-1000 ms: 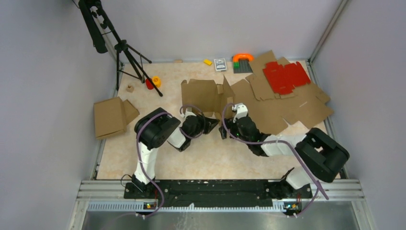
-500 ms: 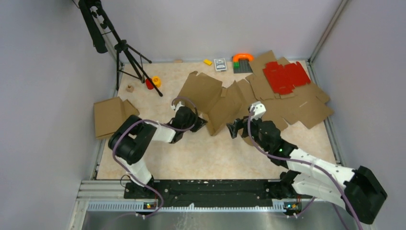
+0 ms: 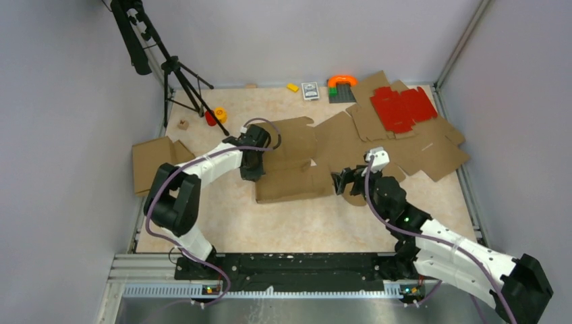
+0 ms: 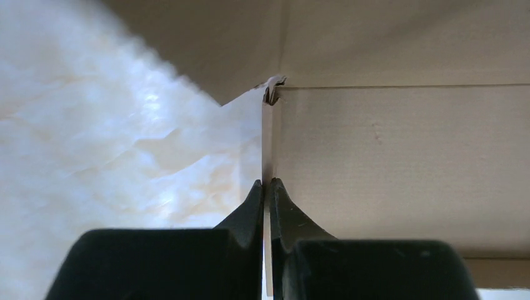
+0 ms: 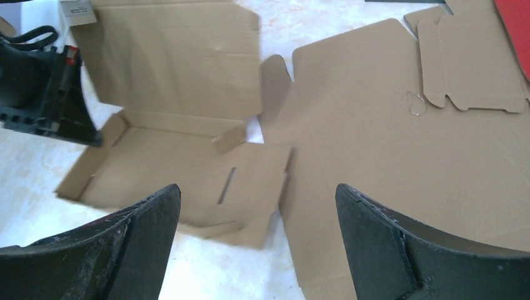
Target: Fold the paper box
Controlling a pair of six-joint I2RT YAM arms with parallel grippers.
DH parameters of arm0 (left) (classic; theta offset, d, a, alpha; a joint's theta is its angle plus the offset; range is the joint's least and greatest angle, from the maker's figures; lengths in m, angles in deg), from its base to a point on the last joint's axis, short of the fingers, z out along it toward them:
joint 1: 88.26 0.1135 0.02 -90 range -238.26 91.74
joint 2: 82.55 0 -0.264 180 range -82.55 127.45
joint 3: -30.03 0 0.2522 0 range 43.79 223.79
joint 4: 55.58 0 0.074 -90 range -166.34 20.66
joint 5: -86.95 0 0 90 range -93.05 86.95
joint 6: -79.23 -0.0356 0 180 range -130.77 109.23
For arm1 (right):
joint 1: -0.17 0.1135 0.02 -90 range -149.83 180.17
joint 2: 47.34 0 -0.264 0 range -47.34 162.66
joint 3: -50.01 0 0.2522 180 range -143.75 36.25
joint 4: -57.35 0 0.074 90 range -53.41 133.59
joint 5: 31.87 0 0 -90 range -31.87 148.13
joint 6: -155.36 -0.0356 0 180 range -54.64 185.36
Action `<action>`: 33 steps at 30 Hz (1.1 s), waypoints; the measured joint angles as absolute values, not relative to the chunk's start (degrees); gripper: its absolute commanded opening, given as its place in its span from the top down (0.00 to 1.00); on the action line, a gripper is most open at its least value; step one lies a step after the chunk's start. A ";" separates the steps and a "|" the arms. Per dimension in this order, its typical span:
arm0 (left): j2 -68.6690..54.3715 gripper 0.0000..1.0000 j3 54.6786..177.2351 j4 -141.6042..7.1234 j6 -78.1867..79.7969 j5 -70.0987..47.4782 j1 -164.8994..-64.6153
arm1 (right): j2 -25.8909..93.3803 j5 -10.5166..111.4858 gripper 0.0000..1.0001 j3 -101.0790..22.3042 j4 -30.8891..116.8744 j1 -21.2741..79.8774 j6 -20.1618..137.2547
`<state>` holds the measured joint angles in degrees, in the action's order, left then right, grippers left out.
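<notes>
Paper box [image 3: 290, 183], a large plain brown die-cut cardboard piece, lies opened out near the middle of the pale marbled desk [image 3: 297, 226], between the two arms. Nearest the bases, the right gripper [image 3: 342, 181] is just off the paper box's right edge, its black fingers [image 5: 125, 244] spread wide and grasping nothing. Its wrist view looks onto creased panels, a slotted flap and low raised side walls. Across the sheet, the left gripper [image 3: 252, 172] sits at the left edge of the paper box, its fingers [image 4: 250, 206] clenched on a thin upright side flap. Farther right, a heap of flat brown cardboard sheets [image 3: 421, 152] lies just beside the paper box, with a bright red die-cut sheet [image 3: 403, 106] on top. A folded brown cardboard piece [image 3: 154, 163] lies at the desk's left edge, and a black tripod [image 3: 177, 74] stands at the far left
</notes>
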<state>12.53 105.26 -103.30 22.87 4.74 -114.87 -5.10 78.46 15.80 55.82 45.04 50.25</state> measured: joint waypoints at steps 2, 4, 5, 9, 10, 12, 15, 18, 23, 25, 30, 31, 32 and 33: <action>13.54 1.00 107.03 -108.92 19.88 7.45 -115.44 | -3.72 78.79 0.09 15.91 55.99 45.04 50.07; 14.63 1.00 108.08 -113.55 17.89 10.71 -116.14 | -1.36 78.86 0.09 15.91 56.08 45.04 49.74; 15.24 1.00 108.36 -115.39 17.34 12.22 -116.60 | -0.14 78.84 0.09 15.91 56.04 45.04 49.70; 17.25 0.91 109.24 -119.32 16.51 16.57 -118.32 | 2.88 78.24 0.09 15.91 56.14 45.04 49.35; 17.71 0.88 109.50 -119.69 16.40 17.46 -118.80 | 3.27 77.98 0.09 15.91 56.32 45.04 49.24; 18.39 0.83 109.74 -120.22 16.08 19.08 -119.57 | 3.73 77.74 0.09 15.91 56.95 45.04 49.07; 19.00 0.75 109.65 -120.78 16.05 19.50 -120.03 | 3.84 77.55 0.09 15.91 58.11 45.04 48.80; 19.46 0.74 109.39 -120.87 15.66 18.84 -120.07 | 3.84 77.50 0.09 15.91 58.83 45.04 48.65; 20.31 1.00 109.35 -120.81 15.68 18.43 -120.07 | 3.84 77.50 0.09 16.00 59.47 45.04 48.63; 20.36 1.00 109.35 -120.83 15.46 18.38 -120.07 | 3.86 77.48 0.09 16.00 59.71 45.04 48.63; 20.36 0.84 109.35 -120.81 15.42 18.43 -120.07 | 4.91 77.13 0.09 16.00 61.00 45.04 48.63; 20.36 0.73 109.35 -120.78 15.38 18.43 -120.07 | 5.59 76.89 0.09 16.00 61.32 45.04 48.65; 20.36 0.63 109.35 -120.76 15.07 18.45 -120.07 | 6.36 76.56 0.08 16.00 61.59 45.04 48.63; 20.36 0.58 109.33 -120.65 14.81 18.40 -120.07 | 7.23 76.23 0.08 16.00 61.76 45.04 48.63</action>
